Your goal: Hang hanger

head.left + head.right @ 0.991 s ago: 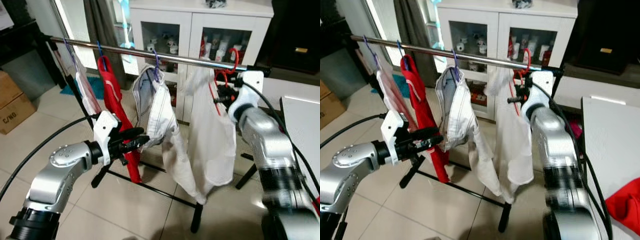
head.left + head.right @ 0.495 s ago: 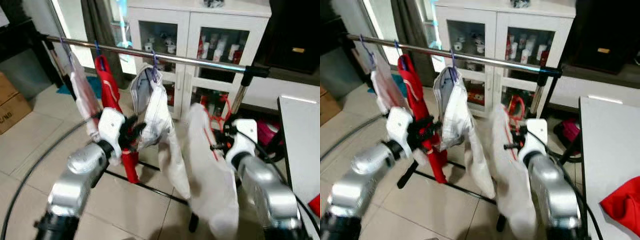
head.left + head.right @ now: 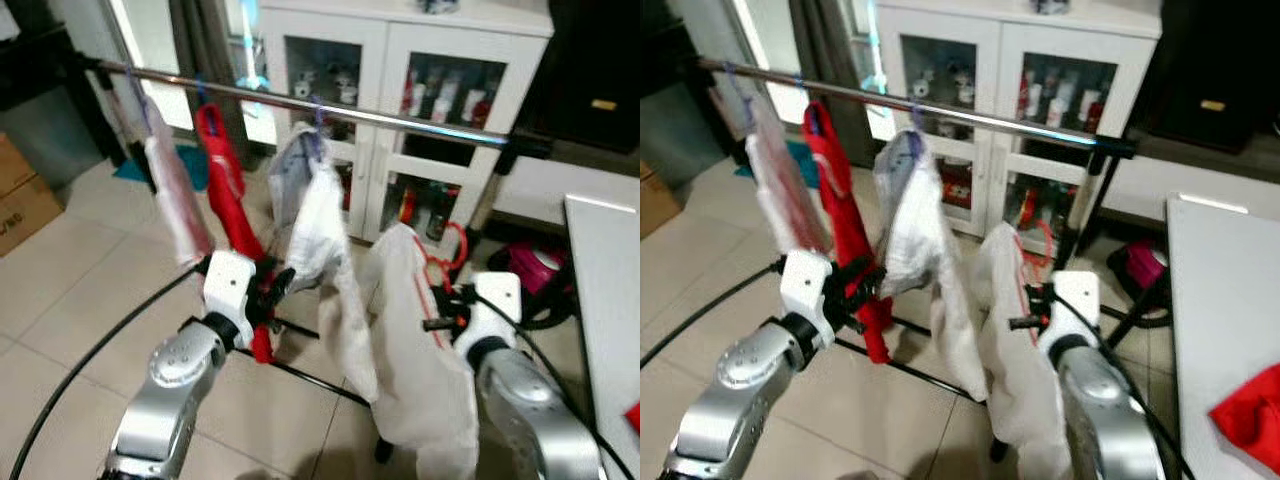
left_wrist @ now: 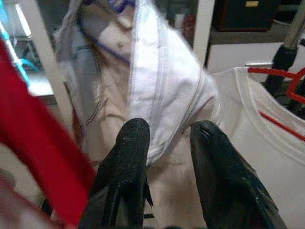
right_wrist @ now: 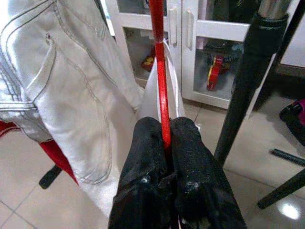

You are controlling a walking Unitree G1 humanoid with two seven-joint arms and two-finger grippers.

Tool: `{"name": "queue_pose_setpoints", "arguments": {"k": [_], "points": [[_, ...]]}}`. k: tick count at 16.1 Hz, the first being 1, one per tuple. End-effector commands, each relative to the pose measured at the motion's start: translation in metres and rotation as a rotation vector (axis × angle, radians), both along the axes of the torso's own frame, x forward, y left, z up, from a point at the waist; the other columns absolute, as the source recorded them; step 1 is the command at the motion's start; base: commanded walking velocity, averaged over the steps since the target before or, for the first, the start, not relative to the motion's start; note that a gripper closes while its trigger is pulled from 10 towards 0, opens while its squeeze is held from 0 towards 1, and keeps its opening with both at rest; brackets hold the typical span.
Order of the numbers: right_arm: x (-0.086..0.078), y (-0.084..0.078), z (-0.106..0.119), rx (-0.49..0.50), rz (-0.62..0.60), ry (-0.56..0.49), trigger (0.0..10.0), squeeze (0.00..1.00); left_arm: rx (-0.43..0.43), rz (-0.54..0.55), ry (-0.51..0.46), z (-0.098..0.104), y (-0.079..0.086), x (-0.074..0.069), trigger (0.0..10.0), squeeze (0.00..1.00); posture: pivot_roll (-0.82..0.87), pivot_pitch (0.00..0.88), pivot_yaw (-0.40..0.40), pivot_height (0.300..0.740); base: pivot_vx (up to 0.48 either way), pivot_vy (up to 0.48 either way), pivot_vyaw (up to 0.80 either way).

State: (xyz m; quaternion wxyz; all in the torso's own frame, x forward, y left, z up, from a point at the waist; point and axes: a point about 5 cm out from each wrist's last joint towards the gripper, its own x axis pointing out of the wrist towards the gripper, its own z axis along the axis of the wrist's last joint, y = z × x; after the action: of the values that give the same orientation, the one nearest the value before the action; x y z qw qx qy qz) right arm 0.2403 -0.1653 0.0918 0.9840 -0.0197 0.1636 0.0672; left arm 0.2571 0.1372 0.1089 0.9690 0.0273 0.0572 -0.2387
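Observation:
A red hanger [image 5: 158,71] carries a white shirt [image 3: 420,370], and my right gripper [image 3: 440,322] is shut on the hanger's wire just below its hook [image 3: 447,245]. Hanger and shirt hang well below the metal rail [image 3: 400,118], in front of the rack's right end. My left gripper [image 4: 170,130] is open, its fingers [image 4: 136,138] close in front of the white trousers [image 3: 310,215] on the rail, touching nothing. A red garment [image 3: 225,170] and a pale pink one [image 3: 170,190] hang further left on the rail.
Behind the rack stands a white cabinet [image 3: 400,60] with glass doors. The rack's black upright [image 3: 495,190] and floor bar [image 3: 310,375] are near my right arm. A white table [image 3: 610,260] with a red cloth [image 3: 1250,410] is at right, a cardboard box [image 3: 25,195] at left.
A second ago my right gripper held the hanger up at the rail; it has come down with hanger and shirt, well below it. The left arm has drawn back lower. The camera shifted.

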Motion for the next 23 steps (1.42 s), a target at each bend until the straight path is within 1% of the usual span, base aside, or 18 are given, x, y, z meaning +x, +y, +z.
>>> {"name": "queue_pose_setpoints", "arguments": {"k": [1,5,7,10,13,15,17,19,20,23], "points": [[-0.001,0.005,0.009,0.023,0.038,-0.027,10.0,0.00,0.009,0.028,-0.012,0.004,0.005,-0.001,10.0,0.00,-0.04,0.070,-0.008,0.740,0.000,0.446,0.00],[0.000,0.004,0.007,0.052,0.021,-0.002,10.0,0.00,0.013,0.036,-0.021,0.008,0.005,0.001,10.0,0.00,-0.03,0.068,-0.011,0.740,0.000,0.449,0.00],[-0.001,0.003,0.007,0.058,0.008,0.005,10.0,0.00,0.012,0.028,-0.028,0.010,0.002,0.004,10.0,0.00,-0.03,0.064,-0.002,0.740,0.000,0.450,-0.63],[-0.001,0.002,0.007,0.060,-0.001,0.007,10.0,0.00,0.012,0.019,-0.030,0.012,-0.001,0.007,10.0,0.00,-0.03,0.063,0.001,0.740,0.000,0.444,0.00],[0.007,0.001,0.008,0.024,0.026,0.001,10.0,0.00,-0.001,0.063,-0.027,0.012,-0.003,0.014,10.0,0.00,-0.02,0.050,-0.005,0.740,0.000,0.000,0.00],[0.009,0.004,0.005,-0.014,0.064,0.025,10.0,0.00,-0.007,0.061,-0.016,0.012,-0.004,0.015,10.0,0.00,-0.02,0.049,-0.005,0.740,0.000,0.000,0.00],[0.012,0.007,0.004,-0.050,0.109,0.021,10.0,0.00,-0.006,0.074,-0.008,0.012,-0.004,0.015,10.0,0.00,-0.01,0.053,-0.011,0.740,0.000,0.000,0.00],[0.015,0.006,0.004,0.024,0.074,0.018,10.0,0.00,0.014,0.072,-0.002,0.010,-0.001,0.013,10.0,0.00,0.00,0.049,-0.021,0.740,0.000,0.000,0.00],[0.016,0.005,0.003,0.042,0.054,0.022,10.0,0.00,0.019,0.070,0.000,0.010,0.001,0.013,10.0,0.00,0.00,0.040,-0.015,0.740,0.000,0.000,0.00],[0.018,0.003,0.007,0.056,0.029,0.005,10.0,0.00,0.028,0.045,0.009,0.010,-0.002,0.017,10.0,0.00,-0.01,0.033,0.010,0.740,-0.189,0.000,0.00]]}}
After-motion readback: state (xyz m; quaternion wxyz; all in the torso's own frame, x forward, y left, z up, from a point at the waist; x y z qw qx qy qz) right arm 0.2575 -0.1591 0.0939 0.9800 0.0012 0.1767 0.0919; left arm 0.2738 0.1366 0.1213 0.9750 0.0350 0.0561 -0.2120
